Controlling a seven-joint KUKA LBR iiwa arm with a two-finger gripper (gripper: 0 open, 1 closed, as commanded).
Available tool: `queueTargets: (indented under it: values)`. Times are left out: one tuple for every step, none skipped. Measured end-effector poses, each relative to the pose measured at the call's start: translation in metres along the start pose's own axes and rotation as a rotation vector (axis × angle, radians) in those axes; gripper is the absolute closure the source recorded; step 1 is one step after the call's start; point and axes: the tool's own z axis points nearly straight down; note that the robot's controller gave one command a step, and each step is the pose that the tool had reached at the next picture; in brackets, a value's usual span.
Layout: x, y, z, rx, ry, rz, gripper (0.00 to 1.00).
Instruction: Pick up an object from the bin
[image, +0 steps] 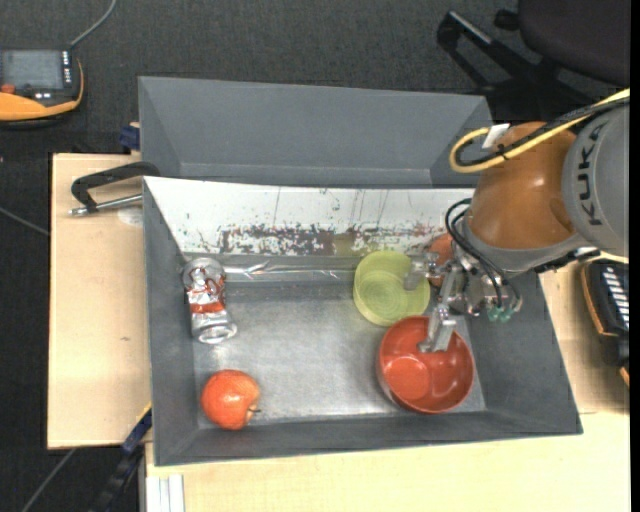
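My gripper (438, 338) reaches in from the right and hangs over the back rim of a red bowl (425, 375), which stands in the bin's front right corner. Its tip lies just inside that rim. A yellow-green bowl (384, 287) stands tilted right behind the red one, to the gripper's left and touching or almost touching the red bowl's rim. The wrist hides the right edge of the yellow-green bowl.
A crushed silver and red can (206, 298) lies by the left wall. A red-orange apple-like ball (231, 398) rests in the front left corner. Bare bin floor stretches between these and the two bowls. The arm's orange cover fills the back right corner.
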Motion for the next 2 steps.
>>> queueTargets:
  values:
    - [0.0100,-0.0395,0.0617,-0.001,0.002,-0.132,0.00]
    - [0.0073,-0.0376,0.0578,-0.001,-0.005,-0.135,1.00]
